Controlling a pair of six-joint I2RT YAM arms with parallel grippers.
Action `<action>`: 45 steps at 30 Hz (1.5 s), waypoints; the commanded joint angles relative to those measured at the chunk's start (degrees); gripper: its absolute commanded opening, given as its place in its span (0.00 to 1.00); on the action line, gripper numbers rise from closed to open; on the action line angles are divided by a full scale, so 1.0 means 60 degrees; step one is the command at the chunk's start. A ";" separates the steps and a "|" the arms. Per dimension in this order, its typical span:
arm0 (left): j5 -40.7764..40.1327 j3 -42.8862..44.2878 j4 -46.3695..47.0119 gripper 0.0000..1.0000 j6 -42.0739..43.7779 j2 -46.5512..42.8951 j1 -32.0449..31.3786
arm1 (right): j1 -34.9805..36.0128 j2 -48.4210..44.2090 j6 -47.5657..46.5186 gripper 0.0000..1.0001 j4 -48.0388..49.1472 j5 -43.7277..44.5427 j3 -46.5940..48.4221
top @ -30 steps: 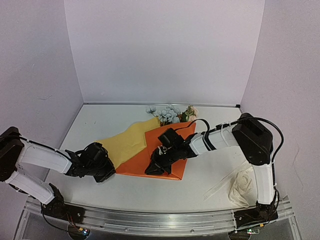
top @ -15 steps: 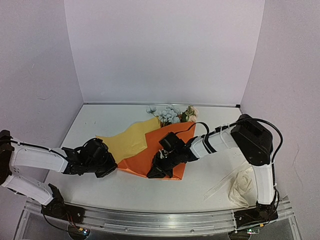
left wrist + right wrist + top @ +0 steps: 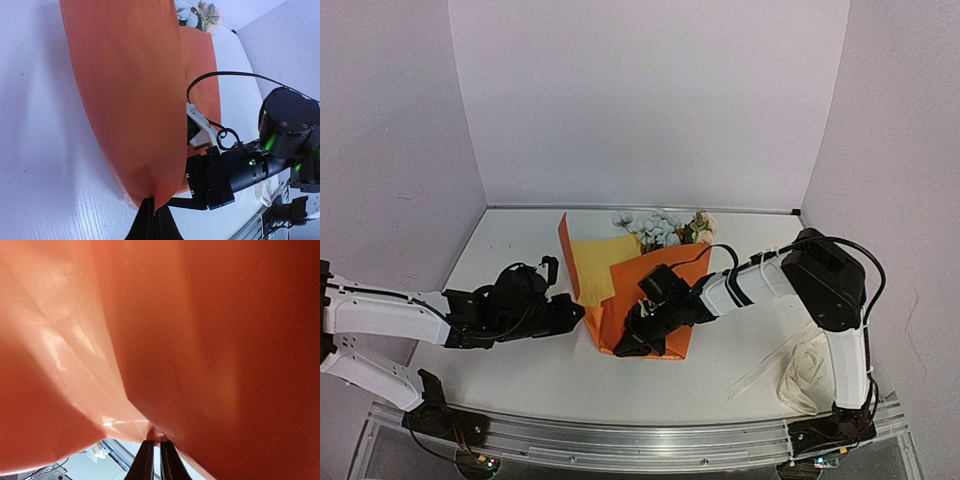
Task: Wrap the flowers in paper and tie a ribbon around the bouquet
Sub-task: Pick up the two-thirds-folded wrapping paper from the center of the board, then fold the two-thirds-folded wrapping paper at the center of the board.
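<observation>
The paper [image 3: 660, 275] lies mid-table, orange face out. Its left part stands upright as a flap and shows its yellow face [image 3: 595, 265]. My left gripper [image 3: 574, 310] is shut on that flap's lower edge. In the left wrist view the orange sheet [image 3: 130, 90] rises from the closed fingertips [image 3: 151, 206]. My right gripper [image 3: 623, 347] is shut on the paper's near edge, and orange paper [image 3: 200, 330] fills its wrist view above the pinching tips [image 3: 154, 442]. The flowers [image 3: 660, 228] stick out at the far end of the paper. Their stems are hidden.
The cream ribbon [image 3: 807, 368] lies in a loose heap by the right arm's base, apart from the paper. The right arm [image 3: 250, 165] reaches across to just right of the lifted flap. Walls close the table at the back and on both sides.
My left gripper has swung right and up with the paper's left part, raising it from flat to an upright flap. The right gripper has stayed almost in place at the front edge.
</observation>
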 commanded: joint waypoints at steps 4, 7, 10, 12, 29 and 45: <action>0.1499 0.0670 0.1153 0.00 0.1672 0.0479 -0.0113 | 0.0070 0.0094 -0.0027 0.07 -0.0097 0.0199 -0.0017; 0.1736 0.0963 0.0870 0.00 0.1884 0.1019 -0.0119 | 0.0068 -0.0066 -0.0193 0.07 -0.0236 0.0119 0.0102; 0.1683 0.1101 0.0777 0.00 0.1925 0.1114 -0.0119 | 0.0065 -0.0408 -0.0557 0.07 -0.0712 0.0118 0.0189; 0.1614 0.1208 0.0736 0.00 0.1956 0.1057 -0.0108 | 0.0070 -0.0544 -0.0860 0.08 -0.1099 0.0197 0.0242; 0.2419 0.1562 0.1377 0.00 0.2118 0.1005 -0.0110 | 0.0115 0.0091 -0.0841 0.09 -0.1459 0.0520 0.0438; 0.1643 0.1402 0.1400 0.00 0.1799 0.1136 -0.0091 | 0.0137 -0.0522 -0.1149 0.11 -0.1222 0.0284 0.0311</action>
